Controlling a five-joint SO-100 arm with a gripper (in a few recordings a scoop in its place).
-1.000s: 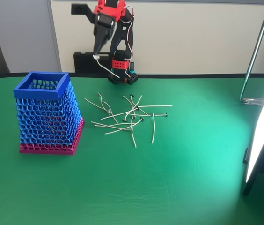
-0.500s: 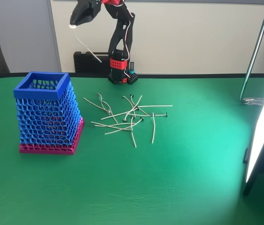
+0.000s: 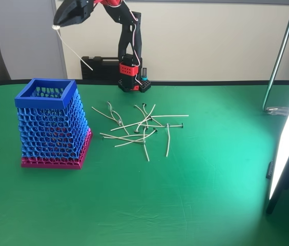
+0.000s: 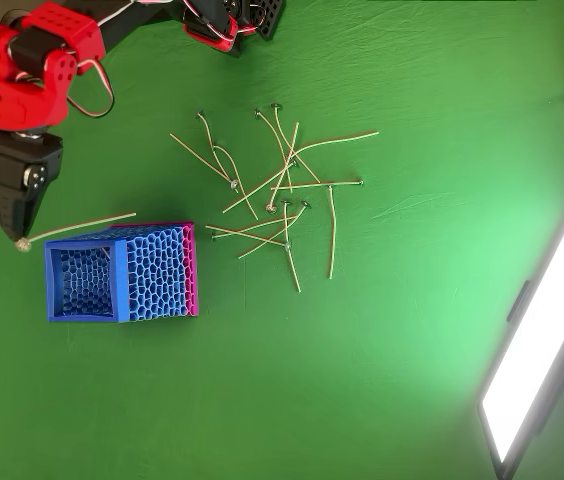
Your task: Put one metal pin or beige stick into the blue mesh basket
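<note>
Red and black, our hand hangs high above the green counter, its tip pinched together on the white round head of a thin pale stick. In the fixed view the stick slants down and to the right from the tip, free of everything else. In the overhead view the hand points down the picture and the stick runs off to the right of its tip, passing just above the blue rim of the basket. The basket's open mouth lies just below and right of the tip in that view; in the fixed view the basket stands well below the hand, upright on its pink base band. Farther right of the hand, a loose scatter of similar thin sticks lies crisscrossed on the counter, the nearest close beside the basket.
</note>
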